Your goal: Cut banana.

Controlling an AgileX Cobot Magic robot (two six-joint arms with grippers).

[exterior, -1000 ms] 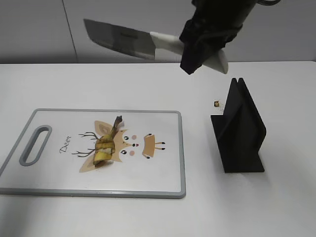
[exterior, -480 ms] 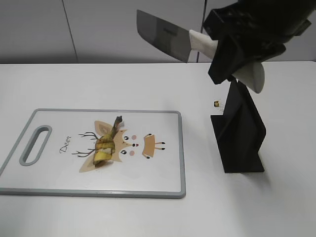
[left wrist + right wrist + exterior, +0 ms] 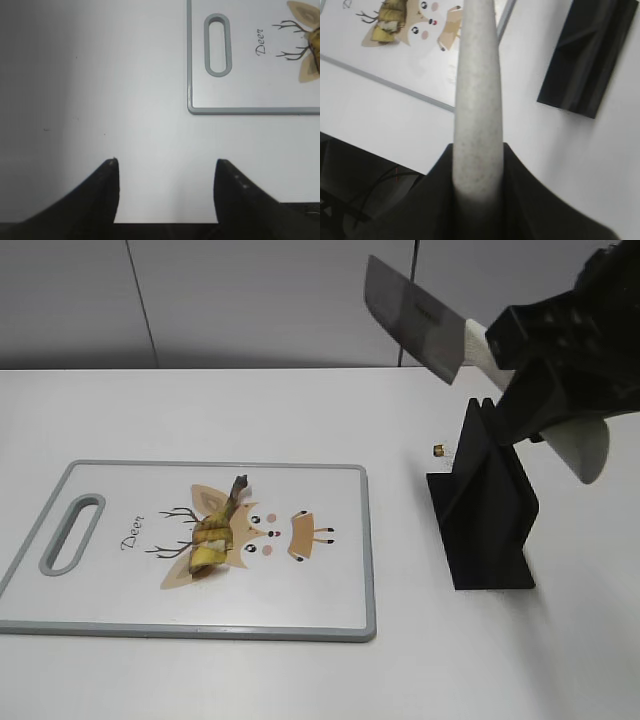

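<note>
You have the banana (image 3: 215,532) lying on the deer print of the cutting board (image 3: 100,610), its long axis running from 7 o'clock to 1 o'clock, dark stem tip pointing to 1 o'clock toward the far edge. Your right gripper (image 3: 545,390) is clamped on the pale handle of the knife (image 3: 412,315), held high above the black knife stand (image 3: 485,505), blade angled toward 10 o'clock. Your left gripper (image 3: 166,187) hovers over bare table (image 3: 100,75) with its fingers spread, holding nothing.

Knife blade (image 3: 410,315) dull grey metal; handle (image 3: 476,100) matt speckled white. Knife stand (image 3: 487,505) matt black. Cutting board (image 3: 330,610) smooth, grey-rimmed plastic. Banana (image 3: 215,535) peel bruised.
</note>
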